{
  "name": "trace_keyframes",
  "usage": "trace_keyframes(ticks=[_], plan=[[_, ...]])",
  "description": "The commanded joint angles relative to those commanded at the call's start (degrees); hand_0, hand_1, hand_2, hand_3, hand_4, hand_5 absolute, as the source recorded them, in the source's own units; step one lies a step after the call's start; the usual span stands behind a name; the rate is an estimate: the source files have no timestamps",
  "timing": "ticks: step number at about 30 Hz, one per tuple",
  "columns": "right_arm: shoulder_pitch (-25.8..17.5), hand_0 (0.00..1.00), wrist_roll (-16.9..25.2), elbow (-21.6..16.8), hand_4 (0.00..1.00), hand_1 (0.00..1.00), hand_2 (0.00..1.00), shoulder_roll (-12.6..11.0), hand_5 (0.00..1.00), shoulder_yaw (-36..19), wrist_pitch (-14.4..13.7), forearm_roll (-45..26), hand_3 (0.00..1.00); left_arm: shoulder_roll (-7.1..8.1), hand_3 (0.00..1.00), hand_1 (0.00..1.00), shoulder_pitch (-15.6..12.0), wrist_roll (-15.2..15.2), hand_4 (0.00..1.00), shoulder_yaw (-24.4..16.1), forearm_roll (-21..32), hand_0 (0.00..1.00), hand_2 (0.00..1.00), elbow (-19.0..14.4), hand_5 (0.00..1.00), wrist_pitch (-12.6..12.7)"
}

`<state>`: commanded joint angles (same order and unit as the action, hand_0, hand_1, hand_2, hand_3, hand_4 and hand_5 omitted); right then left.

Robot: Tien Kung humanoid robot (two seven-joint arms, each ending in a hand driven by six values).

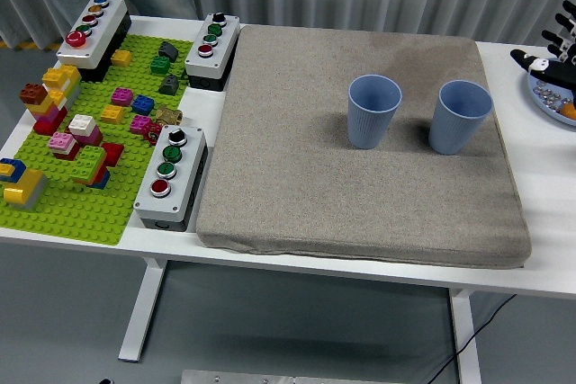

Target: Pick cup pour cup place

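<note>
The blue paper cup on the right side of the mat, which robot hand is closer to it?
The right hand. It hovers at the table's right edge, beyond the right blue paper cup, over a blue plate. The left hand isn't in view.

Two blue cups, the left cup (373, 111) and the right cup (460, 116), have thin lines down their sides. The mat (360, 150) is grey-brown and speckled. The baseplate (90, 195) is bright green with red, yellow, pink and blue bricks (67, 132). The table (540, 258) is white.

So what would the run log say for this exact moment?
right hand: open, at right edge over plate | blue cups: upright on mat, untouched | left hand: unseen
</note>
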<state>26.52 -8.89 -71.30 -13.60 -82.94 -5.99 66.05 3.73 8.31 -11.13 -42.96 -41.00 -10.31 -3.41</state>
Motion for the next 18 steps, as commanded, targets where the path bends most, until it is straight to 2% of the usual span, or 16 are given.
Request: trace_keyframes(ticks=[4, 18], plan=[[-2.58, 0.971, 0.50, -1.84, 0.887, 0.903, 0.998, 0.07, 0.129, 1.12, -1.06, -0.37, 0.998, -0.20, 0.667, 0.777, 0.30, -0.33, 0.492, 0.26, -0.39, 0.774, 0.835, 0.00, 0.998, -0.42], [-6.52, 0.970, 1.28, -3.76, 0.881, 0.900, 0.998, -0.92, 0.139, 3.73, -3.23, -1.86, 0.998, -0.46, 0.667, 0.767, 1.50, -0.86, 0.492, 0.58, -1.06, 0.773, 0.826, 0.00, 0.998, -1.46]])
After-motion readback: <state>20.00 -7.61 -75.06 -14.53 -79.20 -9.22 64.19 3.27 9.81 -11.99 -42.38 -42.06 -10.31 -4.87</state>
